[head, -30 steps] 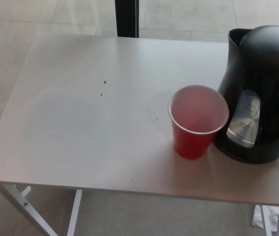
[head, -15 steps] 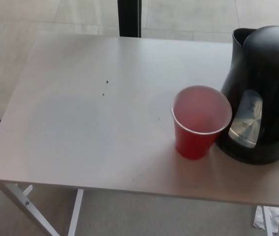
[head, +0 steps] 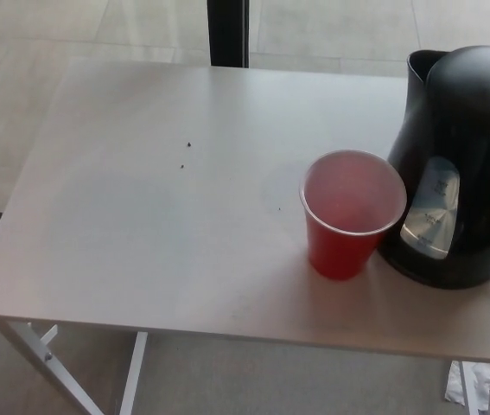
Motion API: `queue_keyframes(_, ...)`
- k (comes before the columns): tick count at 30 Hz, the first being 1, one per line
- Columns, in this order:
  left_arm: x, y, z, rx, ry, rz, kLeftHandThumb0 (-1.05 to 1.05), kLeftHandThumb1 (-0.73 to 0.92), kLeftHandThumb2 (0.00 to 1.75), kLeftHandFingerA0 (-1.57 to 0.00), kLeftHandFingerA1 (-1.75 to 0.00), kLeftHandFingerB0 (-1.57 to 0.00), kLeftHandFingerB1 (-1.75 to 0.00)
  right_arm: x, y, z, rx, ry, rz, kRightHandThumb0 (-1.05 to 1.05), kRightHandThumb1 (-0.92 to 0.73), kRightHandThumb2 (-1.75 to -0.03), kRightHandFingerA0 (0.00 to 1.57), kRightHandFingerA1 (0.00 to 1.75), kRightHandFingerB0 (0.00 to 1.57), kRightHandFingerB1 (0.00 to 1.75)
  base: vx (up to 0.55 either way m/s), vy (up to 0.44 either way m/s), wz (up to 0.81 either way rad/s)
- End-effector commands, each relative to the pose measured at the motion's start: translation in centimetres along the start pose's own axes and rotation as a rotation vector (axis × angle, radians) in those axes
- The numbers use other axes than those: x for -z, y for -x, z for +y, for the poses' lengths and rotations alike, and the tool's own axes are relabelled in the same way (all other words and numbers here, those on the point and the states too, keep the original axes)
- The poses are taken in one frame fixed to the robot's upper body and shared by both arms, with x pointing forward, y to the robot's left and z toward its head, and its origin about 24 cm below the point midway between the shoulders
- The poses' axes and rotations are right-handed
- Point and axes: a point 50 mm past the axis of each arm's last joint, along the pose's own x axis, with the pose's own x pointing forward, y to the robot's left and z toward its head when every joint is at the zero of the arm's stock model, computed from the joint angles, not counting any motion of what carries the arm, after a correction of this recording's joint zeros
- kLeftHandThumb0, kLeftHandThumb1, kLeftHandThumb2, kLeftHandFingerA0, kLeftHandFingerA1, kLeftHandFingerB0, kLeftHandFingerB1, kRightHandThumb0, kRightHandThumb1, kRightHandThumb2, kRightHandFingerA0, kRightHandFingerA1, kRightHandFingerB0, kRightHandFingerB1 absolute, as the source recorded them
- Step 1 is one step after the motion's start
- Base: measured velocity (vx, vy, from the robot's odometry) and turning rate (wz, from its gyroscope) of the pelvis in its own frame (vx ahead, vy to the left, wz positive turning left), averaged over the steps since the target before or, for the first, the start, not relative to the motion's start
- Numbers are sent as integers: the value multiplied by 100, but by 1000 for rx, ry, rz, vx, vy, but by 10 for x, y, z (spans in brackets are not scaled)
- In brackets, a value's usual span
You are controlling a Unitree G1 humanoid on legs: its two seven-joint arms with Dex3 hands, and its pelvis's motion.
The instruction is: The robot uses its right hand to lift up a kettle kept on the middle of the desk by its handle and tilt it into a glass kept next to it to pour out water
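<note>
A black electric kettle (head: 465,156) stands upright at the right side of the desk (head: 158,216), its spout toward the back left and a silver water window on its front. Its handle is out of the picture at the right edge. A red plastic cup (head: 348,216) stands upright just left of the kettle, touching or nearly touching it, and looks empty inside. Neither of my hands shows in the head view.
The pale desk top stretches wide to the left of the cup, with a few tiny dark specks (head: 186,154). A dark post (head: 227,33) rises behind the far edge. White desk legs (head: 46,359) and crumpled paper (head: 478,385) show below on the floor.
The whole picture has shifted slightly, so the camera moved a little. Kettle and cup stand where they were.
</note>
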Motion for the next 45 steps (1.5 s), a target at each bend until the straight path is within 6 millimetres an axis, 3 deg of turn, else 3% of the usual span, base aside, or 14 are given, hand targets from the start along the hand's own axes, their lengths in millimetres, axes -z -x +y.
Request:
queue_keyframes(1, -5, 1, 3, -18, -15, -34, -105, 75, 97, -111, -109, -69, -150, 25, 37, -82, 659, -560, -155, -74, -59, -58, 55, 51, 12, 36, 0, 0, 0)
queue_keyframes(3, -5, 2, 3, -14, -17, -36, -105, 75, 97, -111, -109, -69, -150, 28, 38, -85, 692, -595, -155, -74, -59, -58, 55, 51, 12, 36, 0, 0, 0)
queue_keyframes(5, -6, 2, 4, -14, -22, -37, -105, 75, 97, -110, -109, -69, -150, 46, 40, -90, 963, -826, -143, -78, -61, -94, 2, 29, 0, 17, 0, 0, 0)
queue_keyframes(8, -4, 3, 6, -16, -18, -37, -105, 74, 96, -108, -111, -68, -150, 67, 44, -79, 1086, -944, -142, -65, -71, -69, 34, 120, 3, 7, 0, 0, 0)
queue_keyframes(11, -5, 5, 10, -27, -25, -35, -105, 75, 97, -110, -109, -66, -152, 93, 49, -67, 1166, -1002, -44, -52, -78, -61, 11, 103, 0, 20, 0, 0, 0)
queue_keyframes(15, -6, 7, 14, -33, -27, -29, -105, 74, 97, -106, -113, -67, -151, 107, 55, -59, 1135, -940, -21, -77, -52, -78, 0, 9, 0, 15, 0, 0, 0)
queue_keyframes(18, -8, 6, 13, -25, -43, -31, -105, 73, 97, -104, -114, -67, -151, 112, 55, -53, 1102, -883, 13, -57, -67, -76, 1, 24, 0, 4, 0, 0, 0)
queue_keyframes(20, -8, 5, 12, -41, -73, -22, -105, 77, 99, -109, -112, -69, -148, 115, 50, -46, 1050, -818, 77, -67, -53, -82, 34, 85, 6, 52, 0, 0, 0)
queue_keyframes(23, -8, 6, 14, -42, -62, -22, -105, 76, 98, -109, -113, -67, -153, 113, 46, -44, 994, -765, 67, -62, -52, -82, 21, 70, 3, 47, 0, 0, 0)
queue_keyframes(24, -9, 7, 15, -44, -66, -24, -105, 75, 98, -103, -120, -67, -155, 110, 41, -40, 944, -698, 62, -64, -61, -58, 44, 113, 8, 41, 0, 0, 0)
queue_keyframes(26, -9, 7, 16, -48, -62, -28, -105, 56, 131, -108, -116, -66, -159, 107, 34, -37, 919, -613, 81, -65, -53, -79, 91, 107, 14, 48, 0, 0, 0)
queue_keyframes(27, -9, 7, 16, -49, -62, -28, -105, 75, 97, -108, -115, -68, -154, 105, 33, -36, 905, -561, 92, -65, -55, -81, 53, 81, 14, 48, 0, 0, 0)
queue_keyframes(35, -8, 7, 15, -42, -85, -27, -105, 76, 98, -105, -118, -68, -154, 99, 25, -32, 836, -427, 90, -64, -54, -81, 13, 51, 7, 45, 0, 0, 0)
queue_keyframes(45, -7, 6, 12, -32, -79, -29, -105, 57, 131, -111, -114, -66, -158, 96, 20, -25, 743, -323, 75, -65, -47, -77, 16, 51, 7, 45, 0, 0, 0)
